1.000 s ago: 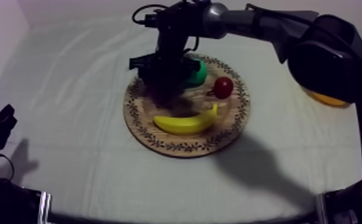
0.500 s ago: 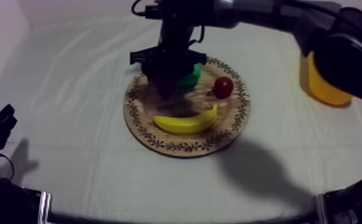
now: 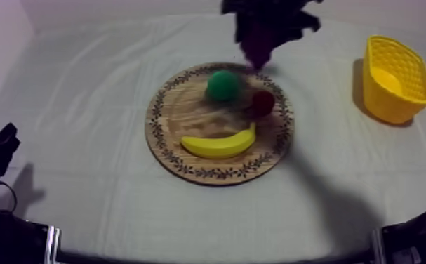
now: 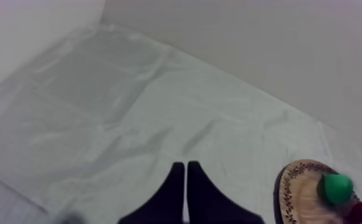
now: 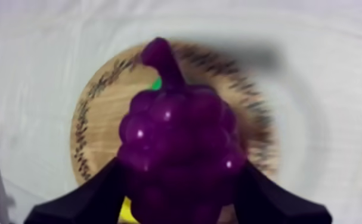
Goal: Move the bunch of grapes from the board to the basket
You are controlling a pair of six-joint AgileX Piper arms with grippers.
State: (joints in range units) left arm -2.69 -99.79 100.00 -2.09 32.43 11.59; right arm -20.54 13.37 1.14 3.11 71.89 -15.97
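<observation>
1. Your right gripper (image 5: pixel 180 184) is clamped on the bunch of grapes (image 5: pixel 180 143). One of its black fingers (image 5: pixel 93 193) presses on each side of the purple bunch, and the stem points away from the wrist.
2. Seen from above, the bunch hangs in the air over the far rim of the round wooden board (image 3: pixel 187 116), not touching the wood.
3. The yellow basket (image 3: pixel 394 70) stands at the right side of the table, well apart from the board and from the grapes.
4. Three toy fruits lie on the board. A green pear (image 3: pixel 222 84) sits toward the far side, with a small red fruit (image 3: pixel 262 102) just beside it on the right. A banana (image 3: pixel 219 145) curves along the near side.
5. Your left gripper (image 4: pixel 186 179) rests low at the table's left edge, well apart from the board. Its two fingers lie together as a narrow wedge, gripping nothing, above the grey-white cloth (image 3: pixel 82 91).
</observation>
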